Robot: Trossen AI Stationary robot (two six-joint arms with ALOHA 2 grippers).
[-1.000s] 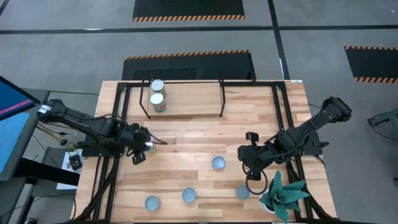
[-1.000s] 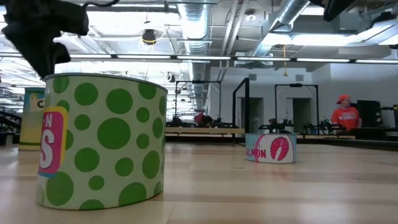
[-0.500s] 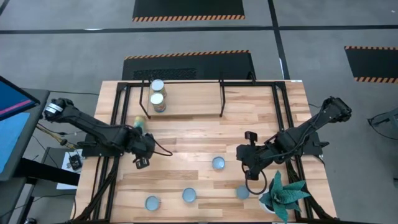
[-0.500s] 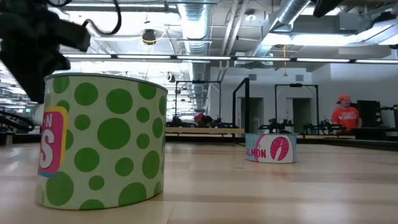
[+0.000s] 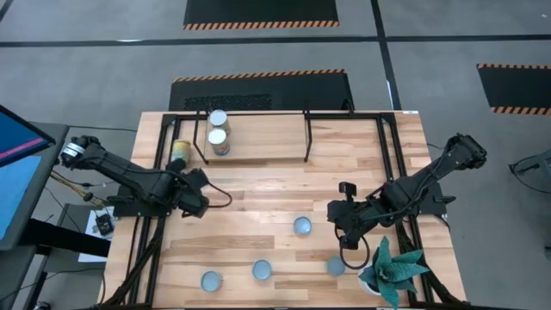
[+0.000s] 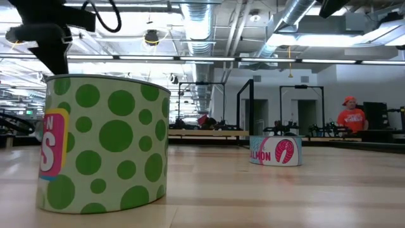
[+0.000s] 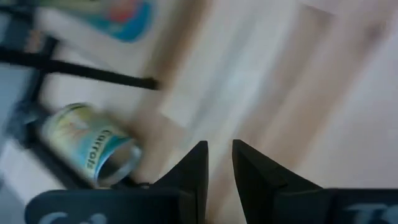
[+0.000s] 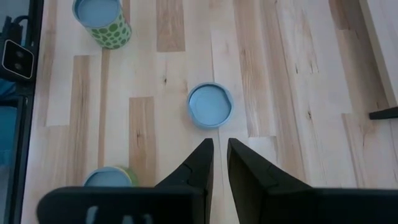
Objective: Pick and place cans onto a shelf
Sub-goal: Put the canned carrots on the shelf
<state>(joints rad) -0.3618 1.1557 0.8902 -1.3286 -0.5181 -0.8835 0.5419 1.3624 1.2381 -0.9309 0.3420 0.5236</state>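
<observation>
At upper left of the high view, the light-wood shelf (image 5: 258, 142) carries two round-topped cans (image 5: 218, 138); a yellow-labelled can (image 5: 180, 152) lies tipped beside it. Left gripper (image 5: 191, 191) fingers nearly pressed together, empty; right gripper (image 5: 340, 222) likewise, above the tabletop (image 5: 284, 194).

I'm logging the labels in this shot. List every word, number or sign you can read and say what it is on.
"ALMON", its first letter cut off, beside a pink fish picture: on the low can in the low view.
"S", the end of a hidden word: on the green dotted can in the low view.
"Carrots", blurred, probably: on the tipped can in the left wrist view.
The shelf cans' labels are too small to read.
</observation>
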